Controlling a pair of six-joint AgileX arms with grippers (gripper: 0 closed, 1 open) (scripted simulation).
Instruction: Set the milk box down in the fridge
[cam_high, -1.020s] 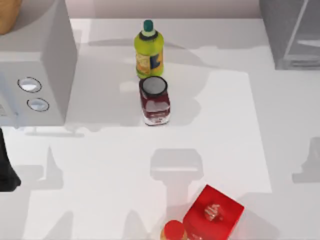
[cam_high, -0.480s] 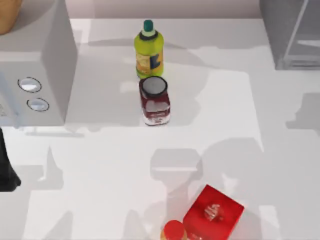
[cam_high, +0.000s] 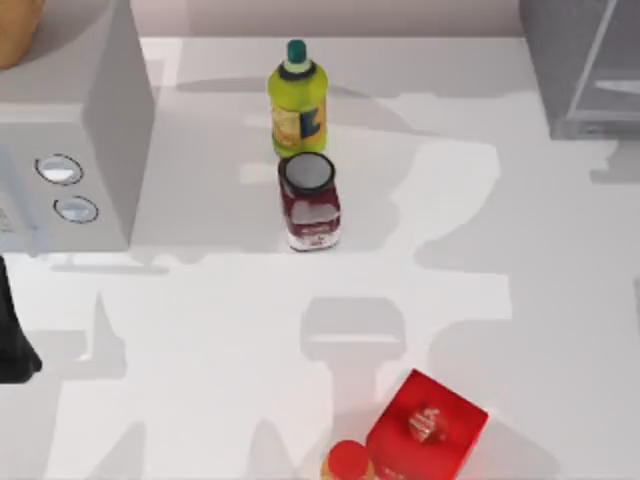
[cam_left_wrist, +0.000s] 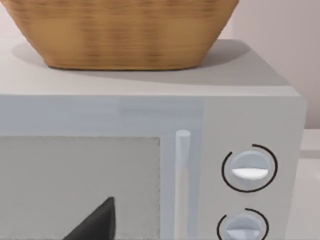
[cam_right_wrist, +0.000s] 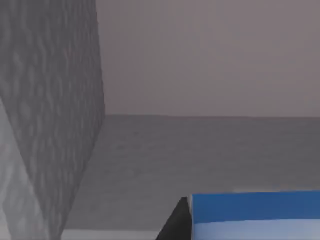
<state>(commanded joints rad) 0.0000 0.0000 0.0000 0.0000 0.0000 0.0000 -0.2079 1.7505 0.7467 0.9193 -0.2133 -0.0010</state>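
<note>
The milk box (cam_right_wrist: 255, 214) shows its blue top in the right wrist view, close under the camera. A dark finger (cam_right_wrist: 176, 222) of my right gripper presses against its side, so the gripper is shut on the carton. The fridge (cam_high: 580, 70) is the grey cabinet at the back right of the table in the top view. Its rough grey wall (cam_right_wrist: 45, 115) stands close beside the carton, with a dim grey floor and back wall ahead. My left arm (cam_high: 12, 340) rests parked at the table's left edge.
A grey box with two round dials (cam_high: 70, 150) stands at the back left, with a woven basket (cam_left_wrist: 120, 30) on top. A yellow-green bottle (cam_high: 297, 100) and a dark red jar (cam_high: 310, 205) stand mid-table. A red box (cam_high: 425, 425) and a red-capped item (cam_high: 348, 462) sit at the front.
The shadow cast on the right side of the table has slid toward the back right, closer to the fridge. The things on the table and the left arm have stayed put.
</note>
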